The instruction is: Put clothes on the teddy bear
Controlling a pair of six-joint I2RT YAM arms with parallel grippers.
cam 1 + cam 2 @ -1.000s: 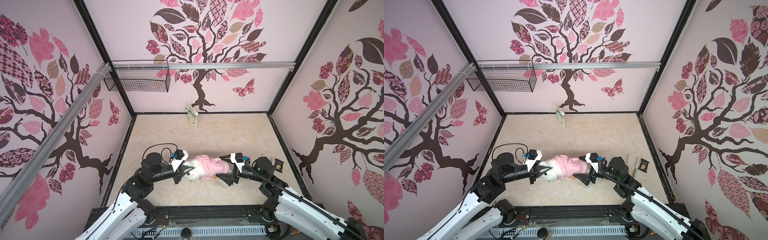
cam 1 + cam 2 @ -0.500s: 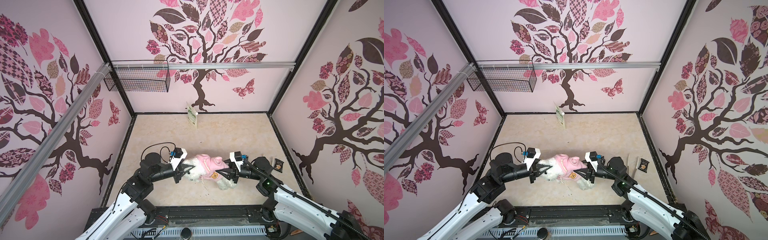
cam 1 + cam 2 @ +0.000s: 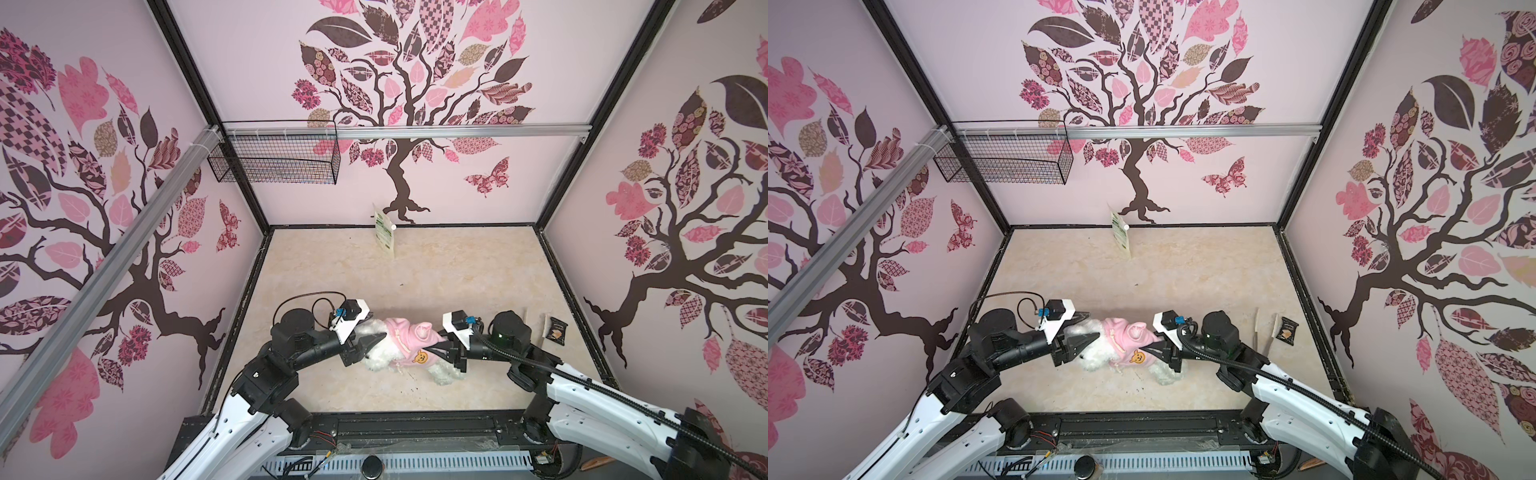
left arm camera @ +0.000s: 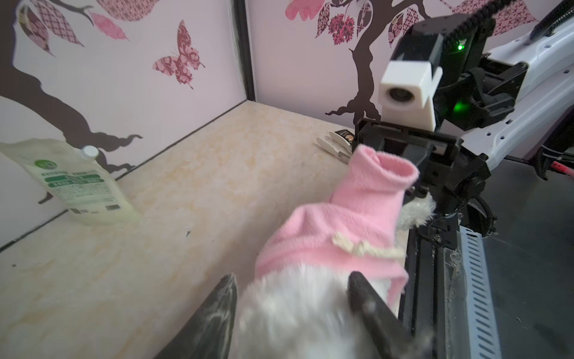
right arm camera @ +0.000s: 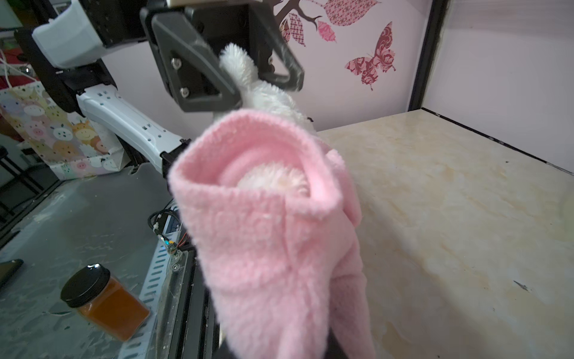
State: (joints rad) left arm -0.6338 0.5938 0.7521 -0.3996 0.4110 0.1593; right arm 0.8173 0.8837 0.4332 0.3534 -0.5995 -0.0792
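- A small white teddy bear [image 3: 380,356] is held on its side above the beige marble-patterned tabletop [image 3: 415,274], near the front edge, between two robot arms.
- The bear partly wears a pink hooded top [image 3: 409,338] with an orange bear-face patch [image 3: 420,356]; white fur shows at both ends in both top views.
- The left gripper [image 4: 290,298] sits at the bear's head end. Its two dark fingers [image 4: 217,310] stand apart on either side of the white fur, not pressed shut on it.
- The right gripper [image 3: 436,348] meets the pink top at the other end. In the right wrist view the pink fabric [image 5: 273,223] fills the foreground and hides the fingertips; in the top views the fingers look drawn together on the garment's edge.
- An open sleeve [image 4: 382,167] of the top stands upward, with white fur visible inside it in the right wrist view.
- A pale pouch with a green label [image 3: 384,230] leans against the back wall.
- A small dark packet [image 3: 556,330] lies by the right wall.
- An empty-looking black wire basket [image 3: 274,160] hangs on the back wall.
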